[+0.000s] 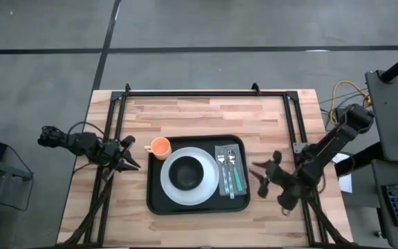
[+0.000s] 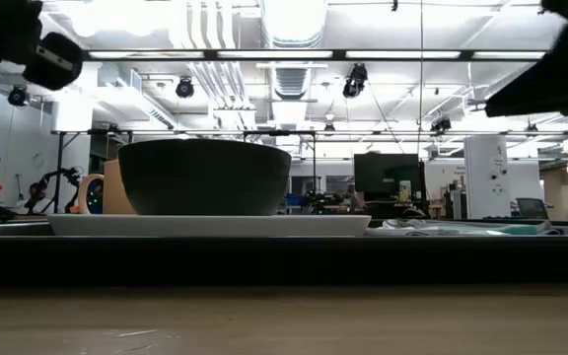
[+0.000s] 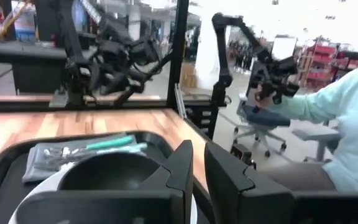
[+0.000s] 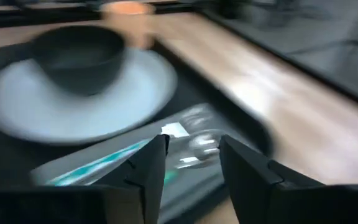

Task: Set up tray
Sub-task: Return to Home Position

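now the right claw (image 4: 192, 148) hangs partly open, empty.

Matt black tray (image 1: 156, 203), smooth white plate (image 1: 171, 192), pale grained wooden table (image 1: 185, 114).

Grey floor (image 1: 220, 28); ceiling strip lights (image 2: 264, 54); office chair (image 3: 258, 122); red shelving (image 3: 319, 62).
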`<state>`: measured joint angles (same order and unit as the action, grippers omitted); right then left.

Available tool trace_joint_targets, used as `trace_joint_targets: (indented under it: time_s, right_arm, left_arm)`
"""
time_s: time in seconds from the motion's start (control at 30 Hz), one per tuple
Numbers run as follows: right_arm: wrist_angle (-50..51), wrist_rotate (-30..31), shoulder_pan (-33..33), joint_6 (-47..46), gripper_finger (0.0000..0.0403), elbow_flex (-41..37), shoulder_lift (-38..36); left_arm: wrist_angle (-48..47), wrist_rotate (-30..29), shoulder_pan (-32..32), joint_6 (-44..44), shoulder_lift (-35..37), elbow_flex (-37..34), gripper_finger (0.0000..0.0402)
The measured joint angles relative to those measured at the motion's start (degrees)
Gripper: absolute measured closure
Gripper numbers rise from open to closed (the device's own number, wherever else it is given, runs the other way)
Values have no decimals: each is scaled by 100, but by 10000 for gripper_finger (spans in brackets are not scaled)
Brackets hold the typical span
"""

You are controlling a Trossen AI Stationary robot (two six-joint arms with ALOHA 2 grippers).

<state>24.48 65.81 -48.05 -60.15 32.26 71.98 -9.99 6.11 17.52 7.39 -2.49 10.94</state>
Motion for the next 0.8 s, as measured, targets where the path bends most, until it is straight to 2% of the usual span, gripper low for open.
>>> trace_joint_targets:
  time_s: [0.07, 0.23, 0.33, 0.43, 0.5, 0.57, 0.63, 0.73, 0.8]
  right_arm:
    - [-1342, -257, -137, 1060, 272, -392, -180]
    - [-4892, -466, -464, 3663, 291, -1333, -336]
    - [-6621, -971, -558, 4774, 302, -1789, -338]
    - [-7407, -1187, -620, 5447, 310, -2060, -381]
    - [-7452, -1185, -648, 5419, 314, -2151, -468]
    - [-7419, -1541, -539, 5284, 317, -2152, -493]
    - [-7391, -2657, -179, 5300, 320, -2156, -560]
    - [-7203, -5003, 776, 5012, 325, -2142, -689]
    - [-7081, -6345, 1465, 5068, 327, -2067, -688]
  left_arm:
    - [174, 0, 0, 3, 223, -181, 378]
    - [723, -41, 0, -243, 216, -474, 378]
    - [769, -325, 2, -226, 99, -516, 378]
    - [757, -369, 0, -84, 67, -461, 378]
    - [805, -369, 2, 178, 36, -399, 378]
    - [748, -313, 6, 566, 40, -368, 378]
    - [793, -257, 11, 658, 30, -345, 378]
    - [783, -234, 13, 668, 40, -345, 378]
    - [772, -207, 13, 668, 38, -345, 378]
